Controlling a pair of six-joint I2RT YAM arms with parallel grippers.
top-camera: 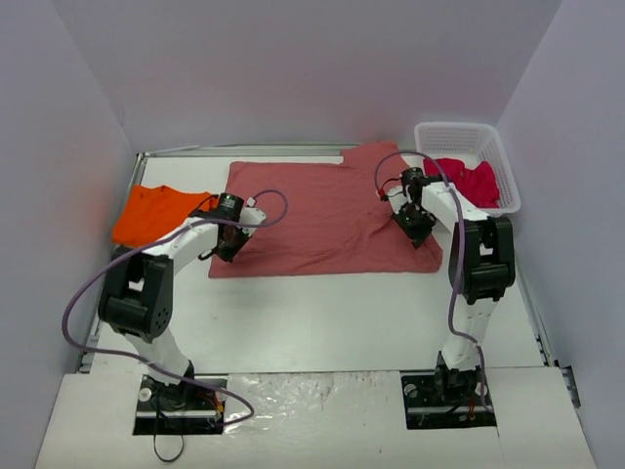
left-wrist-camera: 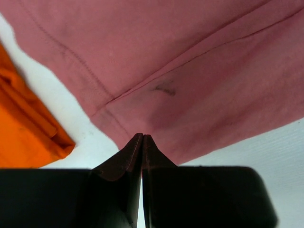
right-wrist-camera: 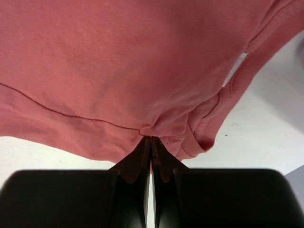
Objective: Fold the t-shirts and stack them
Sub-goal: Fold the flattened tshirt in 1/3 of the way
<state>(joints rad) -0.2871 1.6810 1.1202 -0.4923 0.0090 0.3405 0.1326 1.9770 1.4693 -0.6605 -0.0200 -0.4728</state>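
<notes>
Left pincer (left-wrist-camera: 143, 137) and right pincer (right-wrist-camera: 150, 138): clamped shut on edge of red shirt (top-camera: 322, 210) at their tips.
Gripped one side each, likely to raise that edge evenly for a fold; lay spread flat beyond both pincers. Parked orange shirt (top-camera: 156, 213) outside the left pincer and pink shirt (top-camera: 471, 182) in basket (top-camera: 459, 127) past the right, the latter apparently awaiting its turn.

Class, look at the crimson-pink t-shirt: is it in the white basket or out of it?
In. The crimson-pink t-shirt lies bunched inside the white basket, at the far right of the top view.
</notes>
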